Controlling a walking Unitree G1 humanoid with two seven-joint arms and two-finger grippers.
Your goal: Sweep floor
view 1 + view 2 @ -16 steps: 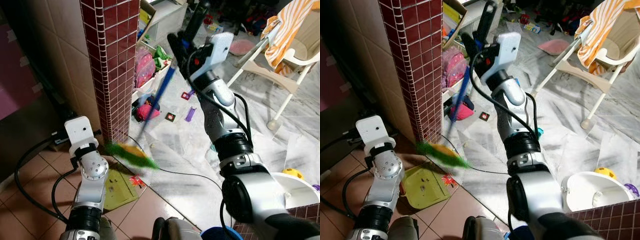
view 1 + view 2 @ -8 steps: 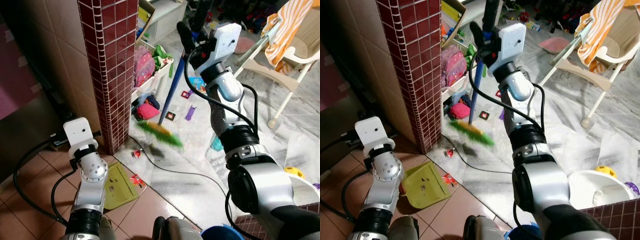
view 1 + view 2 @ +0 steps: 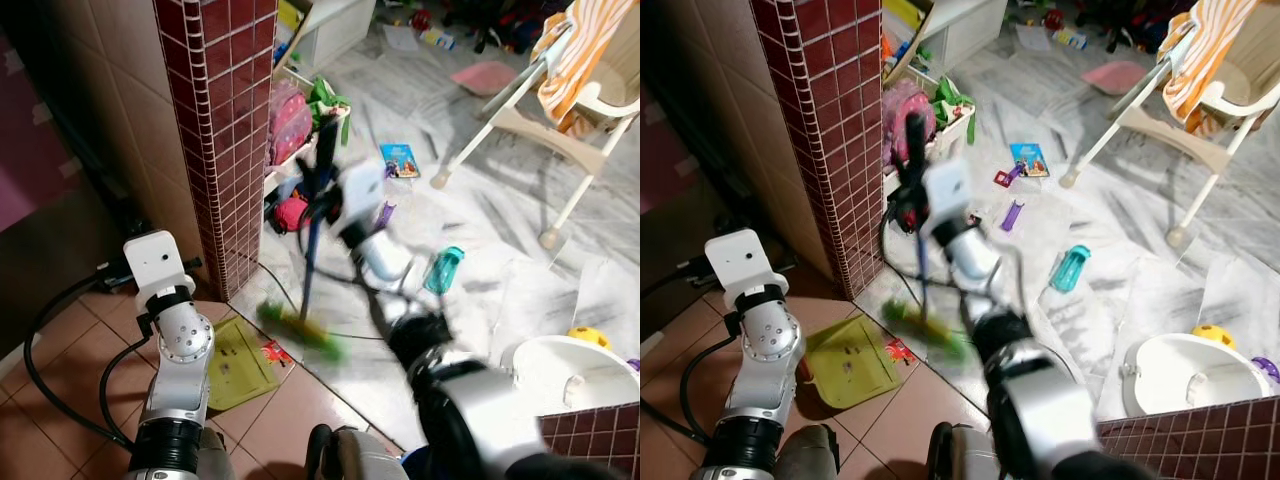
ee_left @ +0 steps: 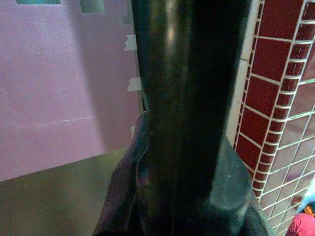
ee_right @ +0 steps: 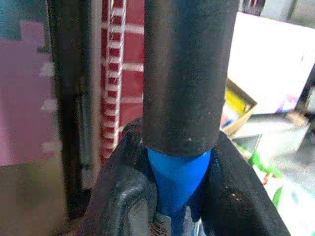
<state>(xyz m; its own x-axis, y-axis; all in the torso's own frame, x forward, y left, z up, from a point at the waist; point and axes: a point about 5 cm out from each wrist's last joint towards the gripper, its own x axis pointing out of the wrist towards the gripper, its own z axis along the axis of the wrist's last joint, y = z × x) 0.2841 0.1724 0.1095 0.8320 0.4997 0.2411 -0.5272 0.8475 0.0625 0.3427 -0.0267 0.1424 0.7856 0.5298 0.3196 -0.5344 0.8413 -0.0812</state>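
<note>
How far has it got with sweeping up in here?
Early days, by the look of it. In hand: the right gripper is shut on the broom, whose green bristles are on the floor beside the yellow-green dustpan, which the left gripper seems to hold. The pan holds only a few specks; a red scrap lies at its edge. Left: the teal bottle, a booklet and small toys still litter the marble floor.

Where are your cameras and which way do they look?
Left eye view: on the head, facing down at the marble floor; both arms show.
Right eye view: beside it, same scene.
Left wrist view: along the left gripper clamping a black pole, toward the red tiled pillar.
Right wrist view: along the right gripper clamping a blue-handled broom; same pillar.
</note>
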